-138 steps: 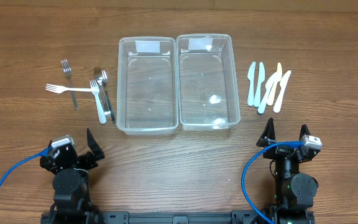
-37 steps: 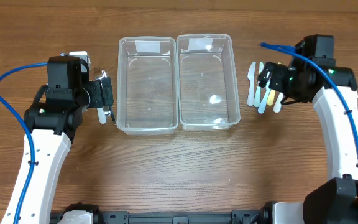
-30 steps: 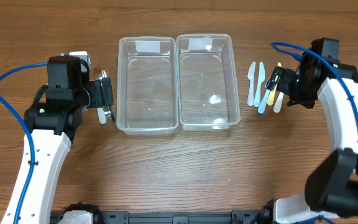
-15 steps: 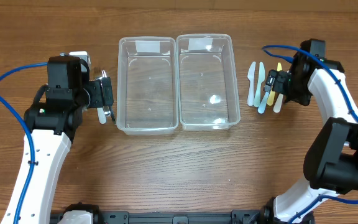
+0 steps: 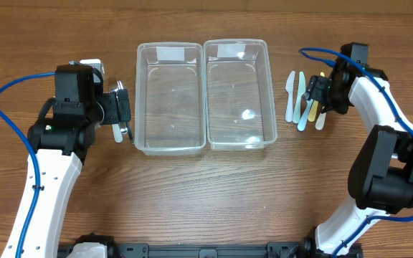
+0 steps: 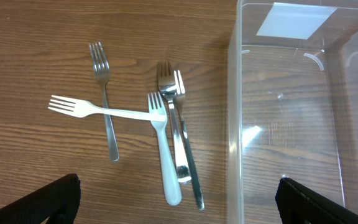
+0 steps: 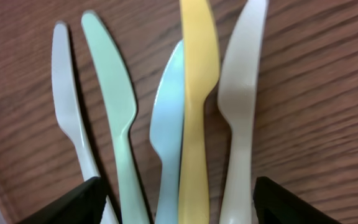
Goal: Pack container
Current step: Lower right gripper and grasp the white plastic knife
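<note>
Directly below the right end effector (image 5: 317, 93) lie plastic knives (image 7: 169, 124).

The counter (image 5: 206, 208) fills every view from edge to edge. It is a brown wood-grain surface, and in the overhead view its grain runs left to right in long, fine streaks crossed by darker wavy bands. The tone is a warm mid-brown, a little redder in the right wrist view, where the close grain looks soft and blurred. The light is even, shadows are short and faint, and the surface has a dull sheen.
</note>
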Controlling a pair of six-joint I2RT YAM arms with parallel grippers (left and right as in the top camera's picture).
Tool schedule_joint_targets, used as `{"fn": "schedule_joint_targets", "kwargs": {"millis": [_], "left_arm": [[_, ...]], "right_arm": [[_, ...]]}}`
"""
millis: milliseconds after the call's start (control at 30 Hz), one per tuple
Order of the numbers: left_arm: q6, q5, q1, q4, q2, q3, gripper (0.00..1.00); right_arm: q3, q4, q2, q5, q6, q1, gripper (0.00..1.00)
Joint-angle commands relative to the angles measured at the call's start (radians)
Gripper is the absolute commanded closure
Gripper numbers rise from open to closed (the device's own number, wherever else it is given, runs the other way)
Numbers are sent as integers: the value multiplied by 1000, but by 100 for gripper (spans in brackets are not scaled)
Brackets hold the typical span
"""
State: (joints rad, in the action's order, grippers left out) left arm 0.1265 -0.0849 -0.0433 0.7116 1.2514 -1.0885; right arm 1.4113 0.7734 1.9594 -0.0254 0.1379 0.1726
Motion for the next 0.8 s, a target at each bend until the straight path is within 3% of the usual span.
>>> {"fn": "schedule_joint_targets", "kwargs": {"millis": [0,200,400,767], "left_arm": [[-18,15,4,-1,5,-26,0],[-18,15,4,-1,5,-26,0],[-18,16,4,-1,5,-26,0],[-18,15,4,-2,5,-26,0]], "right_arm": [[15,-37,9,17,12,27,20],[15,-55,77,25,12,44,22],[15,-65,113,34,17,48,33],[15,-59,114,35,19,54,37]]}}
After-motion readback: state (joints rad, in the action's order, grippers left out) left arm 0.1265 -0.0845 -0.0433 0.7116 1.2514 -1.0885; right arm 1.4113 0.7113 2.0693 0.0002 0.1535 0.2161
